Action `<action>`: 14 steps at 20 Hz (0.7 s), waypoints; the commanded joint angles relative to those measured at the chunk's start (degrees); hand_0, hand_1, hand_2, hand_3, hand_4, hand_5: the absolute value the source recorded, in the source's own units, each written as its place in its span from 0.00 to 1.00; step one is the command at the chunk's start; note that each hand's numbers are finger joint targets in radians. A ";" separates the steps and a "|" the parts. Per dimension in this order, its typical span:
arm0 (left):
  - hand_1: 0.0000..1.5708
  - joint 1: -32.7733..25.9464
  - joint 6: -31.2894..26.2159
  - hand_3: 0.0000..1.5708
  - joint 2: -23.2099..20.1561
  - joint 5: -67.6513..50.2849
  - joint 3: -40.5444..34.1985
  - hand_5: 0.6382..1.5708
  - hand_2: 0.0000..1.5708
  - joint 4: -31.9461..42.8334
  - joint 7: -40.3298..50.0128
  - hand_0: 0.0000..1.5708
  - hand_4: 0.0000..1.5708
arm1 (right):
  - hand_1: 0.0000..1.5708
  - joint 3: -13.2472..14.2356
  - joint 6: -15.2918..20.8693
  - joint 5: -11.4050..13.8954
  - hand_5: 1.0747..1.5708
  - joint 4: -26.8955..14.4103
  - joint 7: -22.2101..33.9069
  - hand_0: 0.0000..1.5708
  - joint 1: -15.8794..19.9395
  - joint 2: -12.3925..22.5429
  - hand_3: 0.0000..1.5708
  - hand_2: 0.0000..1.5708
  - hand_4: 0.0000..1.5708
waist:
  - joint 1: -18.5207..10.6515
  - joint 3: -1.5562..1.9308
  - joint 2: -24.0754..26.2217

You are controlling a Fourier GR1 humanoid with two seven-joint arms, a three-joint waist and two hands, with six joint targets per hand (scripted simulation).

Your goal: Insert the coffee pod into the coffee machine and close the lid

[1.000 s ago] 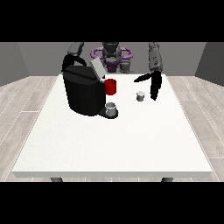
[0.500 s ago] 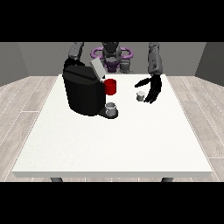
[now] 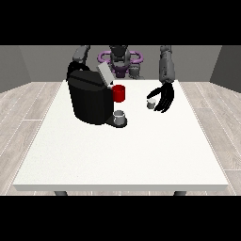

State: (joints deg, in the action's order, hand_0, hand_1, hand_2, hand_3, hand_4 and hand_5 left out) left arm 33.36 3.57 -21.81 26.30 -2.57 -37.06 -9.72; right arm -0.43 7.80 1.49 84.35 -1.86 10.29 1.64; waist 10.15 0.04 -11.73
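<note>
A black coffee machine (image 3: 89, 100) stands at the table's left, its grey lid (image 3: 104, 74) tilted up and open. A red part (image 3: 119, 93) sits at its front, and a small grey cup (image 3: 120, 116) rests on its base. The small grey coffee pod (image 3: 150, 103) stands on the table to the right of the machine. The hand at the view's right (image 3: 164, 97) hangs beside the pod with spread, relaxed fingers close around it, not holding it. The hand at the view's left is partly hidden behind the machine; its black top shows above it.
The white table (image 3: 122, 155) stretches wide toward the camera in front of the machine. The robot's torso (image 3: 120, 60) stands behind the far edge.
The hand at the view's right has swung in from the right toward the pod and now has its fingers next to it. The pod and machine have stayed put.
</note>
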 commanded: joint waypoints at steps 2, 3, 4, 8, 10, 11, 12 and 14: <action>0.46 2.12 3.75 0.41 -0.26 2.17 -0.82 1.00 0.55 3.20 -3.61 0.46 0.15 | 0.00 -1.00 0.51 -0.04 1.00 1.21 0.88 0.00 -0.45 -1.43 0.00 0.00 0.31 | 0.40 -0.07 -0.51; 0.44 3.67 7.27 0.41 1.53 2.55 -1.13 1.00 0.54 3.41 -3.05 0.44 0.18 | 0.00 -0.80 1.67 1.48 1.00 0.73 2.07 0.00 3.18 -0.79 0.00 0.00 0.31 | 0.31 -0.08 -3.32; 0.49 4.18 5.24 0.44 -0.03 2.08 -1.70 1.00 0.58 4.02 -5.17 0.49 0.22 | 0.00 -0.07 2.48 1.20 1.00 1.36 0.74 0.00 3.19 -1.18 0.00 0.00 0.33 | 0.19 -0.08 -2.94; 0.59 3.26 8.49 0.53 0.15 5.05 -0.57 1.00 0.66 4.66 -4.53 0.59 0.23 | 0.00 0.30 1.14 -0.88 1.00 -0.95 -1.93 0.00 0.50 -1.30 0.00 0.00 0.31 | 0.31 -0.06 -1.72; 0.63 3.08 11.93 0.55 1.13 7.57 0.89 1.00 0.70 5.57 -4.46 0.63 0.18 | 0.00 -0.03 0.84 -0.53 1.00 -0.15 -1.13 0.00 1.87 -0.82 0.00 0.00 0.33 | 1.18 -0.07 -3.40; 0.59 6.90 5.94 0.52 -1.36 7.19 0.79 1.00 0.66 5.22 -0.78 0.59 0.18 | 0.00 1.32 0.51 -1.56 1.00 -3.06 -3.71 0.00 3.01 -1.02 0.00 0.00 0.32 | 0.53 -0.04 -2.92; 0.57 3.63 7.24 0.49 -0.44 8.55 2.00 1.00 0.64 6.03 -1.84 0.57 0.20 | 0.00 -0.20 0.42 -2.49 1.00 -2.01 -3.12 0.00 0.02 -1.59 0.00 0.00 0.33 | 0.34 -0.05 -0.79; 0.65 5.47 6.89 0.57 -0.71 8.70 1.30 1.00 0.71 7.43 -2.68 0.65 0.18 | 0.00 -1.84 4.89 -0.94 1.00 -0.72 0.37 0.00 2.17 -1.60 0.00 0.00 0.31 | -0.18 -0.07 -1.50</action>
State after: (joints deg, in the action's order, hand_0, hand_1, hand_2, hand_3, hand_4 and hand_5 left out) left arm 37.84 10.92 -21.77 33.51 -1.49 -31.92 -11.72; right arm -0.30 9.54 0.20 82.99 -2.56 12.43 0.64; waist 10.29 0.14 -13.06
